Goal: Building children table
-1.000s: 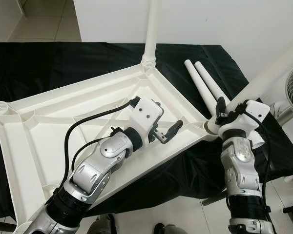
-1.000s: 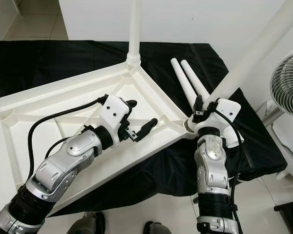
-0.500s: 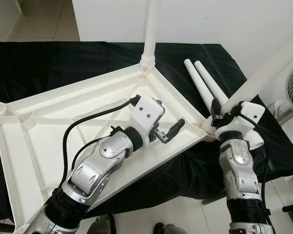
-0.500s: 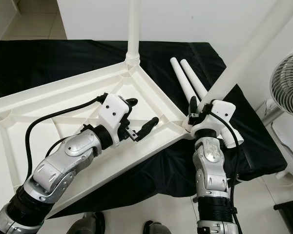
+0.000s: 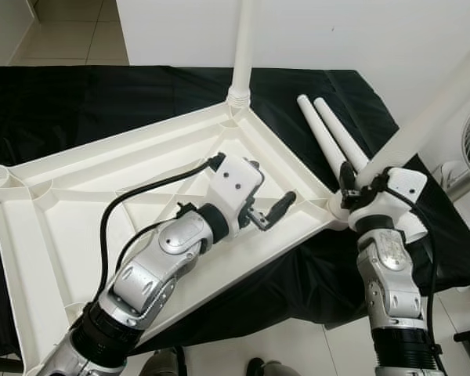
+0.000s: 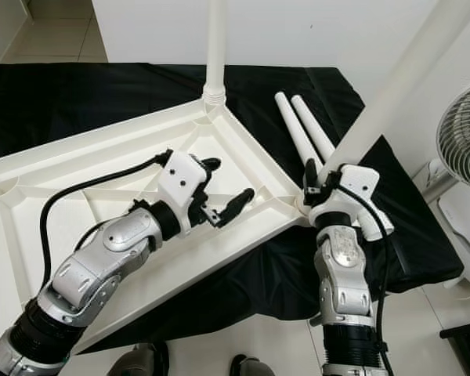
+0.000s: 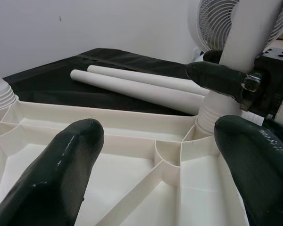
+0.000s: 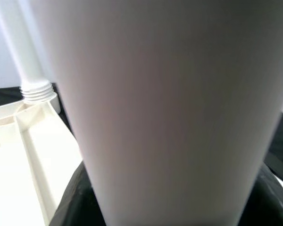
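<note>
An upside-down white plastic tabletop (image 5: pixel 102 204) lies on a black-covered table. One white leg (image 5: pixel 243 47) stands in its far corner socket. A second leg (image 5: pixel 431 117) leans up and to the right from the right corner socket (image 7: pixel 217 113), and my right gripper (image 5: pixel 352 182) is shut on it just above the socket. In the right wrist view this leg (image 8: pixel 170 103) is very close. My left gripper (image 6: pixel 227 182) hovers open over the tabletop's ribbed underside near that corner, holding nothing. Two loose legs (image 5: pixel 329 137) lie side by side on the cloth beyond the corner.
A white fan (image 6: pixel 462 133) stands on the floor to the right of the table. Black cloth (image 5: pixel 102 102) covers the table behind the tabletop. The tabletop's near edge overhangs the table toward me, above tiled floor.
My right gripper shifted slightly left and back with the leg at the corner socket, and the leg now stands a little steeper. The left gripper has hardly moved.
</note>
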Robot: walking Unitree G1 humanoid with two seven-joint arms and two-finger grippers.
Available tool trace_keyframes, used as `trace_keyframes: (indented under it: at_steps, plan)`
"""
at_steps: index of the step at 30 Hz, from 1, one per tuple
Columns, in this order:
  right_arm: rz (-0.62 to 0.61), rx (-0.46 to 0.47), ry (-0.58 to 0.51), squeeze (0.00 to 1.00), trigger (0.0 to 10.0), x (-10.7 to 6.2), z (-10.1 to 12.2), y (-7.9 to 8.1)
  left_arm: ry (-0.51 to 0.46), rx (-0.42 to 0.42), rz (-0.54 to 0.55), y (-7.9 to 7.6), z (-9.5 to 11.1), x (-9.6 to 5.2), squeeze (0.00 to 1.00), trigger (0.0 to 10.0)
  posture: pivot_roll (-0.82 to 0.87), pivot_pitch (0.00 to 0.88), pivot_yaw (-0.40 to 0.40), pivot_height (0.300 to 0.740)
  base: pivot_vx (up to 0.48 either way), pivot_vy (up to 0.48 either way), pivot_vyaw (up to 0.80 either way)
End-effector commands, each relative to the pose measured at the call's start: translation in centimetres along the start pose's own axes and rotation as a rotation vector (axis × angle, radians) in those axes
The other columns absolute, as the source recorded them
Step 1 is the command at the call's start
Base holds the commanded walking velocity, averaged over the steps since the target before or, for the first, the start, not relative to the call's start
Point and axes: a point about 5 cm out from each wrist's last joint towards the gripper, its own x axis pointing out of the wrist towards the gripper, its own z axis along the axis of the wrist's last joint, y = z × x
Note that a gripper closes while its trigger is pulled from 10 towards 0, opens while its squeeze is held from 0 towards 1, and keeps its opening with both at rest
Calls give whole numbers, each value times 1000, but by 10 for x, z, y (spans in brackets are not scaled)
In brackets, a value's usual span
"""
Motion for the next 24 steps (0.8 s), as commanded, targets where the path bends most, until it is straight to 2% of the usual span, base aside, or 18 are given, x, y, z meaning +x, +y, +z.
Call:
trace_keyframes:
  at_steps: [1, 12, 20, 23, 24]
  plan:
    - [62, -23, 55, 0, 10000, -12, -15, 3, 10, -3, -100, -9, -1, -1, 0, 10000, 80, 165, -42, 740, 0, 0, 0]
    - [194, -65, 88, 0, 10000, -20, -18, 13, 16, -2, -92, -7, 0, -3, 0, 10000, 82, 185, -34, 740, 0, 0, 0]
    - [140, 13, 151, 0, 10000, -22, -27, 9, 17, 2, -91, -7, 0, -3, 0, 10000, 81, 186, -34, 740, 0, 0, 0]
    - [70, 91, 199, 0, 10000, -21, -31, 3, 16, 4, -92, -7, 1, -3, 0, 10000, 81, 186, -34, 740, 0, 0, 0]
    - [70, 91, 199, 0, 10000, -21, -31, 3, 16, 4, -92, -7, 1, -3, 0, 10000, 81, 186, -34, 740, 0, 0, 0]
